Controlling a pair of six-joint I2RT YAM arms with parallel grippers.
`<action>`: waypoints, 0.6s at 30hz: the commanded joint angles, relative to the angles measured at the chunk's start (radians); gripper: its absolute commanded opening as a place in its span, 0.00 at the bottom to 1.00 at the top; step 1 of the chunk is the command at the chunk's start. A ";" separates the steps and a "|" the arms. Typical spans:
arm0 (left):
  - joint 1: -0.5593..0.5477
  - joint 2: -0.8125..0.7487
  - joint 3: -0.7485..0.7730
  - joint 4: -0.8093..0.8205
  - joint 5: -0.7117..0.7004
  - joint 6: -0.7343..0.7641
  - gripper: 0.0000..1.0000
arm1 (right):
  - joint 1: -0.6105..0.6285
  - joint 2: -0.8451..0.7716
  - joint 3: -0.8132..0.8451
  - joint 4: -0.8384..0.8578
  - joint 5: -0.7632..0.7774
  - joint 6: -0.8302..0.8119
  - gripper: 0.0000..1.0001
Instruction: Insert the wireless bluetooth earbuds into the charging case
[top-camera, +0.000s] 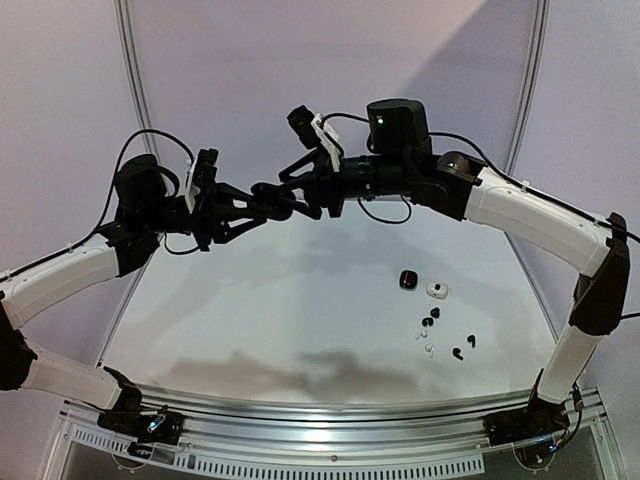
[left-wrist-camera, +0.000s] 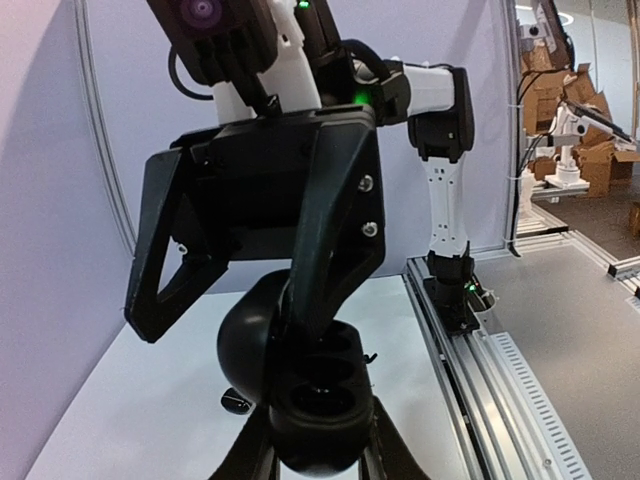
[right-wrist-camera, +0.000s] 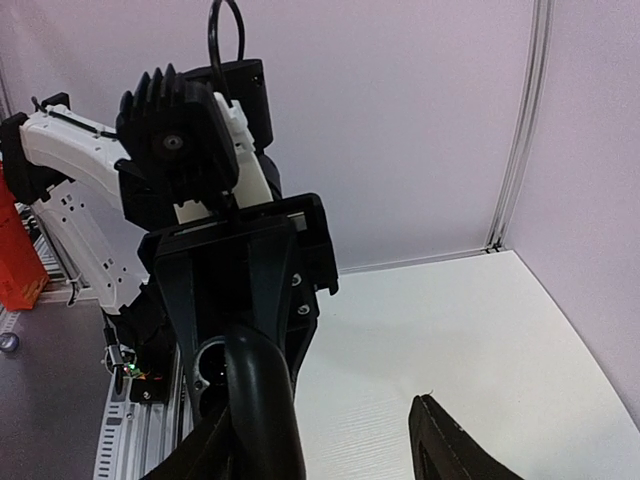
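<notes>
My left gripper (top-camera: 270, 206) is raised above the table and shut on an open black charging case (left-wrist-camera: 322, 400); its wells look empty and its lid (left-wrist-camera: 248, 340) stands up. My right gripper (top-camera: 280, 190) meets it in mid-air. Its jaws are partly open, and one finger (left-wrist-camera: 330, 250) rests between the lid and the base. In the right wrist view the lid (right-wrist-camera: 262, 400) is by the left finger and the right finger (right-wrist-camera: 445, 445) is well apart. Black earbuds (top-camera: 428, 322) (top-camera: 470, 341) (top-camera: 458, 354) and a white earbud (top-camera: 424, 340) lie on the table at the right.
A closed black case (top-camera: 408, 279) and a white case (top-camera: 436, 290) sit on the white table (top-camera: 260, 320) right of centre, just behind the loose earbuds. Both arms arch high over the table. Grey walls enclose the back and sides.
</notes>
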 joint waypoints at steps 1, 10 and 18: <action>0.001 0.008 -0.020 0.040 0.011 -0.076 0.00 | -0.007 0.024 0.020 0.013 -0.063 0.028 0.58; 0.001 0.008 -0.028 0.032 0.010 -0.068 0.00 | -0.007 0.034 0.040 0.021 -0.072 0.044 0.64; 0.001 0.004 -0.049 0.035 -0.016 -0.066 0.00 | -0.025 0.023 0.046 0.093 -0.048 0.123 0.71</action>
